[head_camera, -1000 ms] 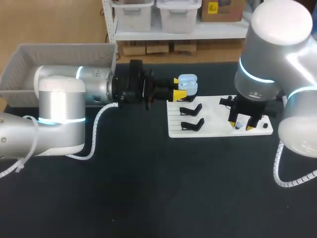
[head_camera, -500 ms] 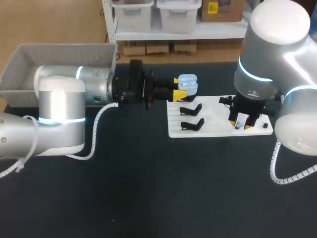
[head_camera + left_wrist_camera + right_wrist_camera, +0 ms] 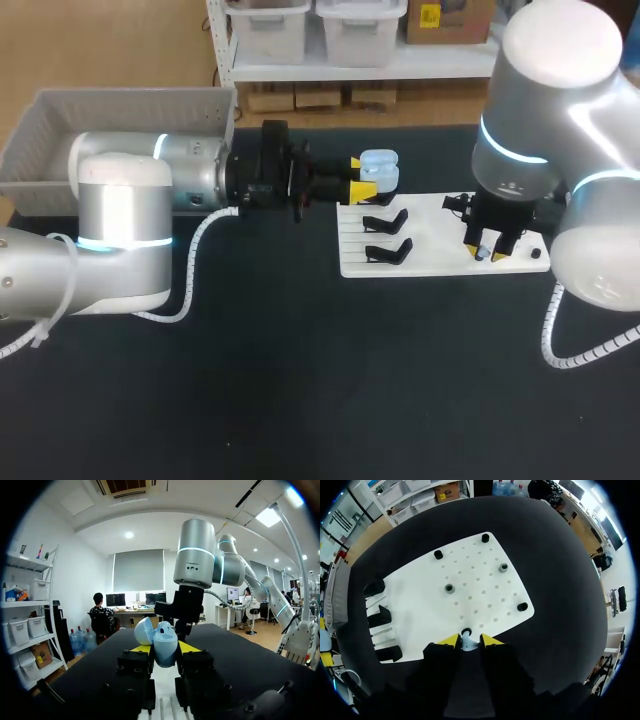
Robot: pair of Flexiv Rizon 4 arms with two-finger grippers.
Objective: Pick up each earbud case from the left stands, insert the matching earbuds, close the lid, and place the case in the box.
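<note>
A light blue earbud case [image 3: 380,168] with its lid tipped open is held above the far left corner of the white board [image 3: 430,215]. My left gripper [image 3: 362,177] comes in level from the left and is shut on it. In the left wrist view the case [image 3: 165,641] sits between the yellow tips of that gripper [image 3: 165,649]. At the board's near right my right gripper [image 3: 486,254] points straight down. In the right wrist view its fingers [image 3: 451,640] press on both sides of a pale earbud [image 3: 468,642] standing in a black holder.
Three empty black stands [image 3: 385,220] [image 3: 388,252] stand on the board's left part. Two small ring holders [image 3: 449,588] [image 3: 503,567] and black corner pegs [image 3: 522,607] dot the board [image 3: 470,545]. A grey box [image 3: 60,120] sits at the far left.
My right gripper's fingers have drawn in around the earbud and the arm has shifted slightly. The left arm and the case have stayed still.
</note>
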